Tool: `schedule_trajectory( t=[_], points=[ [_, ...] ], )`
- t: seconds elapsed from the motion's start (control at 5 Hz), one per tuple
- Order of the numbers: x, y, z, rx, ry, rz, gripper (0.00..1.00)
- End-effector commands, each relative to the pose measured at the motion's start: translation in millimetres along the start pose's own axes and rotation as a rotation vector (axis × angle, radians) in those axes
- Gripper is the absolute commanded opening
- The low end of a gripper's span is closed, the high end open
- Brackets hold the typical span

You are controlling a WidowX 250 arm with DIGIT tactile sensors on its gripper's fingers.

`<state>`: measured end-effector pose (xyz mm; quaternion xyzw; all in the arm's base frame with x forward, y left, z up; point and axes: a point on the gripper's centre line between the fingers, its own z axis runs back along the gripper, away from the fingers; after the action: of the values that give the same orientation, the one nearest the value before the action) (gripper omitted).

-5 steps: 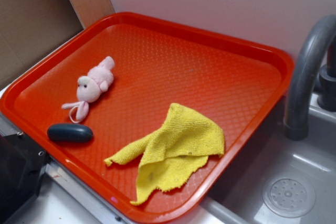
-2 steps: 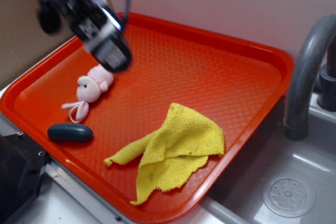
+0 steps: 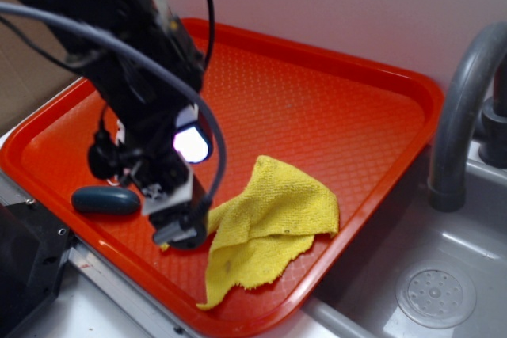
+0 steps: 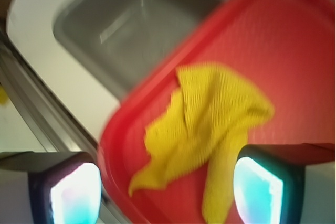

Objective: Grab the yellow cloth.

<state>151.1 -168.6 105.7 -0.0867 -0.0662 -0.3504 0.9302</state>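
Observation:
The yellow cloth (image 3: pixel 269 219) lies crumpled in the front part of the red tray (image 3: pixel 333 100). My gripper (image 3: pixel 181 233) hangs low over the tray at the cloth's left corner, and the arm rises behind it to the upper left. In the blurred wrist view the yellow cloth (image 4: pixel 210 119) spreads ahead of and between the two lit pads (image 4: pixel 76 192), one strip running down beside the right pad. The gripper (image 4: pixel 168 192) is open, with a wide gap and nothing pinched.
A dark blue oval object (image 3: pixel 105 199) lies near the tray's front left rim, close to the gripper. A grey faucet (image 3: pixel 463 116) and sink basin (image 3: pixel 432 294) stand to the right. The tray rim (image 4: pixel 113 145) and sink (image 4: pixel 115 24) also show in the wrist view.
The arm came in from the upper left and dropped to the cloth's left corner. It now covers the pink plush toy. The cloth has not moved.

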Motion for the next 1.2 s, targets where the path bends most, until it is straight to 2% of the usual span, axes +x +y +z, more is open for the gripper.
schedule_trajectory(
  t=[0.0,0.4,0.6,0.8,1.0],
  points=[
    [5,-12,15,-0.01,-0.041,-0.01,1.0],
    [5,-12,15,-0.01,-0.041,-0.01,1.0],
    [16,12,-17,-0.006,-0.017,0.112,1.0],
    [33,21,-56,-0.015,0.012,0.203,1.0],
    [38,32,-87,-0.047,0.042,0.222,1.0]
  ],
)
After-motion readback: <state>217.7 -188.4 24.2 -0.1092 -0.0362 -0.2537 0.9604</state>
